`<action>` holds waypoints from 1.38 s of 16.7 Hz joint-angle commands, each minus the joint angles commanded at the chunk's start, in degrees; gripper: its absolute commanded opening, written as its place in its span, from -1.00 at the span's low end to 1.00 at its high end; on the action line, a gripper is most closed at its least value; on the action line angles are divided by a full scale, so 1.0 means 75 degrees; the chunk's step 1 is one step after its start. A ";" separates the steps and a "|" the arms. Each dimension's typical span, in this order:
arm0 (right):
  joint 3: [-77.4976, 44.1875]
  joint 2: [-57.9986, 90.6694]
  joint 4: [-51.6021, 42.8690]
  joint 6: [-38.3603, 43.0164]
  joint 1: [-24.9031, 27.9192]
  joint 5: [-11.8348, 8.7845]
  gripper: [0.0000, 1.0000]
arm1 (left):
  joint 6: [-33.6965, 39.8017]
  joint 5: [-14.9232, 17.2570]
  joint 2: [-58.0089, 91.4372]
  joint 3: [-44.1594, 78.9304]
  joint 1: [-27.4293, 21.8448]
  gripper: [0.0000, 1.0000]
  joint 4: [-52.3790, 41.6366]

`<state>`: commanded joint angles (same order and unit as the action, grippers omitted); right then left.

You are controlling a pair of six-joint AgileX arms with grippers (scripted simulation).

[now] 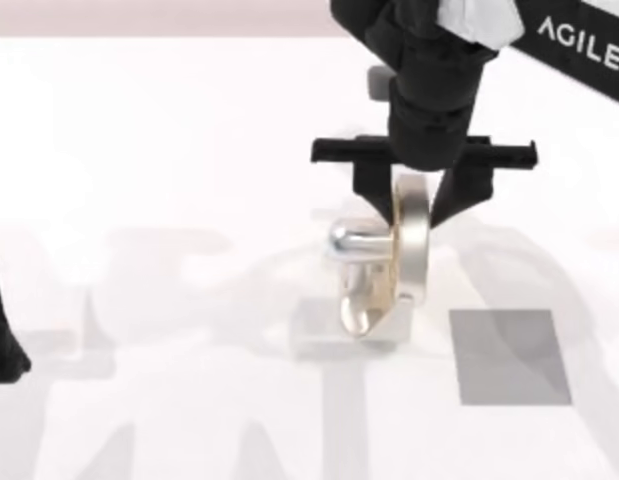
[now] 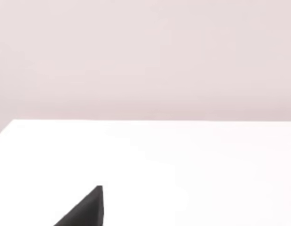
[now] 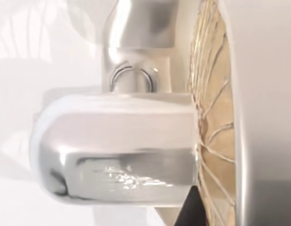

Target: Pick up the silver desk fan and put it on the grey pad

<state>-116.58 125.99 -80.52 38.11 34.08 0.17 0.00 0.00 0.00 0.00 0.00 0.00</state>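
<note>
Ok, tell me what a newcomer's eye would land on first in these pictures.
First, the silver desk fan near the table's middle, standing on edge with the right gripper straddling the top of its ring from above. Next, the grey pad lying bare just to the fan's right. The left gripper sits parked at the table's left edge.

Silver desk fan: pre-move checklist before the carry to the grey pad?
1. Right gripper jaws straddle the ring of the shiny silver-metal desk fan: ok.
2. Firm contact on the ring: cannot tell.
3. Fan clear of the table: cannot tell.
4. Flat mid-grey square pad unoccupied, to the fan's right: ok.
5. Left gripper parked at the table's left edge, out of the path: ok.
</note>
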 joint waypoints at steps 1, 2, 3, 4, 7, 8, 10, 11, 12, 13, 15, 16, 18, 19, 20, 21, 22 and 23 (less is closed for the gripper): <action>0.0000 0.0000 0.0000 0.0000 0.0000 0.0000 -0.81 | 0.0000 0.0000 0.0000 0.0000 0.0000 1.00 0.0000; 0.0000 0.0000 0.0000 0.0000 0.0000 0.0000 -0.96 | 0.0000 0.0000 0.0000 0.0000 0.0000 1.00 0.0000; 0.0000 0.0000 0.0000 0.0000 0.0000 0.0000 -1.00 | 0.0000 0.0000 0.0000 0.0000 0.0000 1.00 0.0000; 0.0000 0.0000 0.0000 0.0000 0.0000 0.0000 -1.00 | 0.0000 0.0000 0.0000 0.0000 0.0000 1.00 0.0000; 0.0000 0.0000 0.0000 0.0000 0.0000 0.0000 -1.00 | 0.0000 0.0000 0.0000 0.0000 0.0000 1.00 0.0000; 0.0000 0.0000 0.0000 0.0000 0.0000 0.0000 -1.00 | 0.0000 0.0000 0.0000 0.0000 0.0000 1.00 0.0000; 0.0000 0.0000 0.0000 0.0000 0.0000 0.0000 -1.00 | 0.0000 0.0000 0.0000 0.0000 0.0000 1.00 0.0000; -0.0001 0.0003 0.0000 0.0011 -0.0018 -0.0003 -1.00 | 0.0000 0.0000 0.0000 0.0000 0.0000 1.00 0.0000; -0.0027 0.0011 -0.0025 0.0009 -0.0013 -0.0004 -1.00 | 0.0000 0.0000 0.0000 0.0000 0.0000 1.00 0.0000; -0.0132 0.0043 -0.0128 0.0007 -0.0003 -0.0006 -1.00 | 0.0000 0.0000 0.0000 0.0000 0.0000 1.00 0.0000; -0.0585 0.0147 -0.0512 0.0016 0.0010 -0.0014 -1.00 | 0.0000 0.0000 0.0000 0.0000 0.0000 1.00 0.0000; -0.0923 0.0205 -0.0750 0.0021 0.0016 -0.0016 -1.00 | 0.0000 0.0000 0.0000 0.0000 0.0000 1.00 0.0000; -0.1627 0.0312 -0.1254 0.0018 0.0031 -0.0011 -1.00 | 0.0000 0.0000 0.0000 0.0000 0.0000 1.00 0.0000; -0.1900 0.0359 -0.1488 0.0013 0.0037 -0.0006 -1.00 | 0.0000 0.0000 0.0000 0.0000 0.0000 1.00 0.0000; -0.2093 0.0396 -0.1674 0.0008 0.0042 -0.0002 -1.00 | 0.0000 0.0000 0.0000 0.0000 0.0000 1.00 0.0000; -0.2207 0.0419 -0.1784 0.0003 0.0044 0.0000 -1.00 | 0.0000 0.0000 0.0000 0.0000 0.0000 1.00 0.0000; -0.2237 0.0424 -0.1815 0.0002 0.0044 0.0001 -1.00 | 0.0000 0.0000 0.0000 0.0000 0.0000 1.00 0.0000; -0.2237 0.0424 -0.1815 0.0002 0.0044 0.0001 -1.00 | 0.0000 0.0000 0.0000 0.0000 0.0000 1.00 0.0000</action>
<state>-133.36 129.17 -94.13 38.13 34.41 0.18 0.00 0.00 0.00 0.00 0.00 0.00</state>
